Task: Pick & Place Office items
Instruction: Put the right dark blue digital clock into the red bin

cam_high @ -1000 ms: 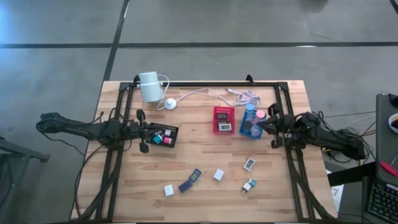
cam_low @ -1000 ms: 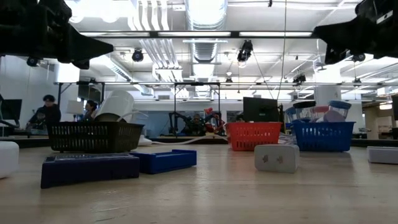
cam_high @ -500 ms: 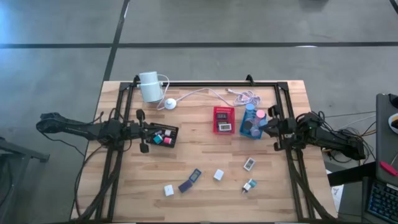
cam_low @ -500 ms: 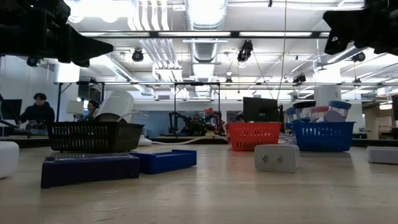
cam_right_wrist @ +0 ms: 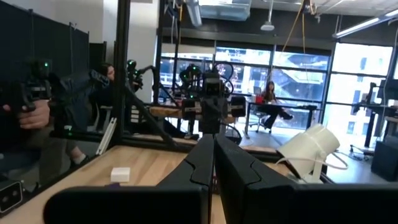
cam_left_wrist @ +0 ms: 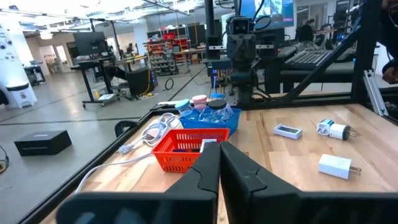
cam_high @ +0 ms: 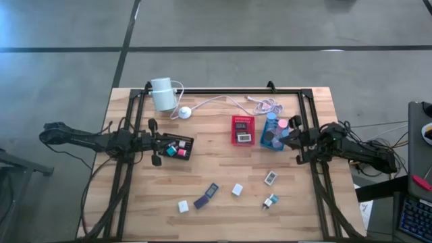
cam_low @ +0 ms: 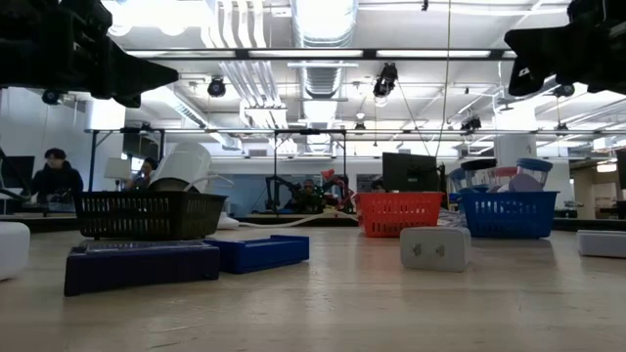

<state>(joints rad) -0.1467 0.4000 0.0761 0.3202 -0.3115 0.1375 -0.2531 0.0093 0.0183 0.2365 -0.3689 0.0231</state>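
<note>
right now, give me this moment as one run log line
left claw: shut, empty, by black tray | right claw: shut, empty, by blue tray | loose items: on table

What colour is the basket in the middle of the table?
The middle basket is red. It shows best in the high view.

No text, label, brand, number or sign can be read in any of the views; any markings on the small pieces on the table and on the things in the room behind are too small or blurred to make out.
</note>
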